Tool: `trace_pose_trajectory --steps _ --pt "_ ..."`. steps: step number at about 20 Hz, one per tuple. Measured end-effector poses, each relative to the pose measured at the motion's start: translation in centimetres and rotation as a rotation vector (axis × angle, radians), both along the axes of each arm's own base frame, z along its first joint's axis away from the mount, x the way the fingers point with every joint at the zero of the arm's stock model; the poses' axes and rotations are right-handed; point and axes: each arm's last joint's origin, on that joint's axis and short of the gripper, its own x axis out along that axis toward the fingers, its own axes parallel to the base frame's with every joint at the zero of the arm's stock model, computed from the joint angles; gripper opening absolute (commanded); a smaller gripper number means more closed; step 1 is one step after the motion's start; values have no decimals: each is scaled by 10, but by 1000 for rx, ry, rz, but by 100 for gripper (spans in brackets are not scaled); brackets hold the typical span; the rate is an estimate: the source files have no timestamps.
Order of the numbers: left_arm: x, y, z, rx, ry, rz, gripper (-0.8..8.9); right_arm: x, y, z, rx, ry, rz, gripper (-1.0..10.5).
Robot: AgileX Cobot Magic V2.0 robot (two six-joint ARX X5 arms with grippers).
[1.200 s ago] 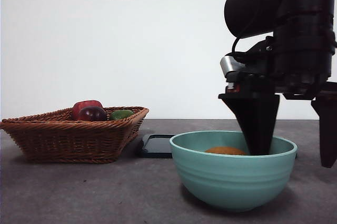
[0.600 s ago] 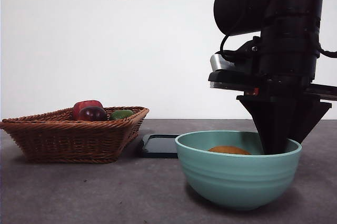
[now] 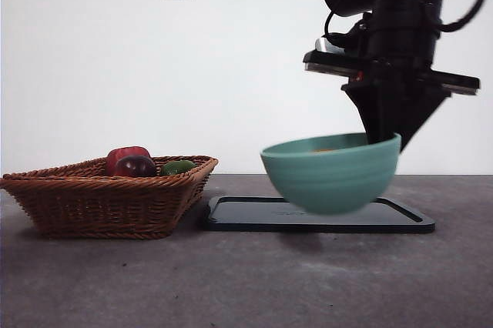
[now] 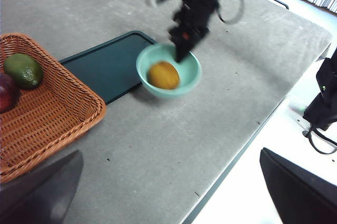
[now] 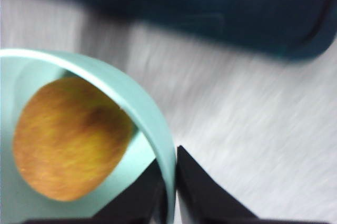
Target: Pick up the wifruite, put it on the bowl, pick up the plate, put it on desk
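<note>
Mint-green bowl (image 3: 333,174) held off the desk (image 3: 231,282) by right gripper (image 5: 171,182), jaws nipped shut on its rim w/ one inside, one outside.

Task progress, judged: fruit (image 5: 68,140) already sits in the bowl, close beside the inner jaw, so step 1 looks done. What's left is setting the bowl down on the desk. No plate as such visible; the bowl seems to be the item being moved, hanging low over the desk just in front of a dark tray (image 3: 320,216). Wicker basket (image 3: 108,197), well off to the side, holds a red-purple fruit (image 3: 135,165) & a green one (image 3: 178,167). Left gripper (image 4: 168,192) waits wide open, empty, far from the bowl.
</note>
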Motion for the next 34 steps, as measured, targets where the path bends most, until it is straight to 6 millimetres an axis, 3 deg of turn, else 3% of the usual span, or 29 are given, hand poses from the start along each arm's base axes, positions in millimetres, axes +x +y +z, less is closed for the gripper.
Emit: trace_pose_trajectory --steps 6,10,13,17,19,20,22,24,26,28,32,34 --pt "0 0 0 0 0 0 594 70 2 -2 15 -7 -13 8" --pt "0 0 0 0 0 0 594 106 5 -23 44 10 -17 8" --pt "0 0 0 0 0 -1 594 116 3 -41 60 38 -22 8" --pt "0 0 0 0 0 -1 594 116 1 -41 59 40 -9 28" --pt "0 0 0 0 0 -1 594 116 0 -41 49 38 -7 290" --pt "0 0 0 0 0 -1 594 116 0 -41 26 31 -10 367" --pt "0 0 0 0 0 -1 594 117 -4 -40 -4 18 -21 415" --pt "0 0 0 0 0 -1 594 112 -9 -15 -7 -50 -32 459" --pt "0 0 0 0 0 -1 594 95 -17 35 18 -179 -39 572" --pt "0 0 0 0 0 -1 594 72 -24 76 48 -267 -33 601" --pt "0 0 0 0 0 -1 594 0 -49 150 11 -382 -8 600" --pt "0 0 0 0 0 -1 594 -38 -59 176 0 -441 -1 600"
